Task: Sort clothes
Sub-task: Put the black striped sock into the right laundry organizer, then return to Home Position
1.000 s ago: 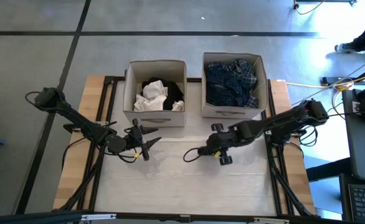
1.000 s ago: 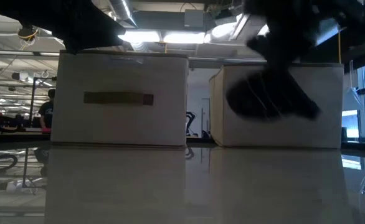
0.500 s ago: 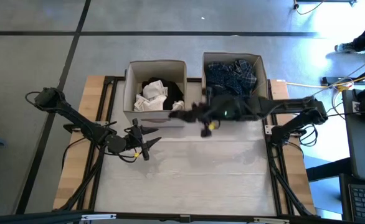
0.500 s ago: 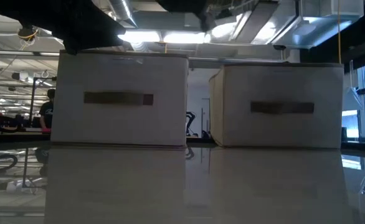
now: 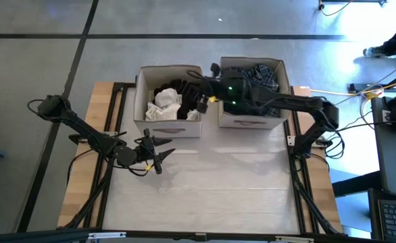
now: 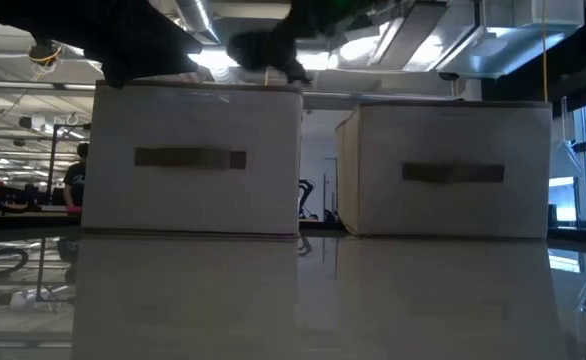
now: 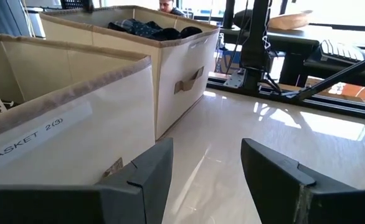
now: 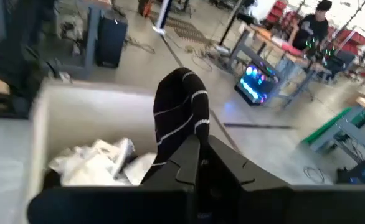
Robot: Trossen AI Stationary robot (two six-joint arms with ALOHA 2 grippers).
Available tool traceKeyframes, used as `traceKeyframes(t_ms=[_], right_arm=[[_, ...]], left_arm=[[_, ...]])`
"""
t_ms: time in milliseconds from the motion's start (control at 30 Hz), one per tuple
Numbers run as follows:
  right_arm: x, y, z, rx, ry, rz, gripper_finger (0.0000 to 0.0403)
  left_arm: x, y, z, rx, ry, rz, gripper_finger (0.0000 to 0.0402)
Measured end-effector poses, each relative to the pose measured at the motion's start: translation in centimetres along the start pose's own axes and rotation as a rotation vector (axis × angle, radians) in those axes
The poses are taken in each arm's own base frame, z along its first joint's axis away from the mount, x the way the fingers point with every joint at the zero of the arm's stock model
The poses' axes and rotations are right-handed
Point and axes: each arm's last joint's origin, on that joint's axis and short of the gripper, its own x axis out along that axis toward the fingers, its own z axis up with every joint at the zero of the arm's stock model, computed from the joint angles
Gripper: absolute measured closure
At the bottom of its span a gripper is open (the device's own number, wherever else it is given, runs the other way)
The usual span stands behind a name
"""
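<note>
Overhead, two boxes (image 5: pixel 168 71), one striped sock (image 8: pixel 181 118)

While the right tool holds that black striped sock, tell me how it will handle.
Probably floppy: the black striped sock bends over above the right tool. Likely light. It should drop softly onto the clothes in the left box, not roll.

Overhead view straight down on table (image 5: pixel 205 182), low view level facing 2 beige boxes (image 6: pixel 198 160), the left one shared by both wrist views

Right gripper (image 5: pixel 196 101) reaches far across with fingers pinched together, while left gripper (image 5: pixel 159 153) waits low, fingers apart
</note>
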Motion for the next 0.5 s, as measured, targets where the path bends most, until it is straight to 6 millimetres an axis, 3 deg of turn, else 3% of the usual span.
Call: traceKeyframes(t_ms=[133,267,400,500], right_arm=[[2.1,-0.2,-1.9,0.019,0.05,-0.013,0.0367],[2.8,0.1,-2.7,0.08,0.076,0.004,0.0319],[2.3,0.4,-2.0,0.064,0.086,-0.008,0.0253],[0.4,0.5,-0.2,0.042,0.135,0.021,0.0218]], left_arm=[[0.0,0.0,0.0,-0.001,-0.001,0.0,0.0222],[0.0,0.0,0.0,-0.01,0.0,0.0,0.0222],[0.0,0.0,0.0,-0.019,0.0,-0.001,0.0222],[0.0,0.0,0.0,-0.024,-0.001,-0.002,0.0222]])
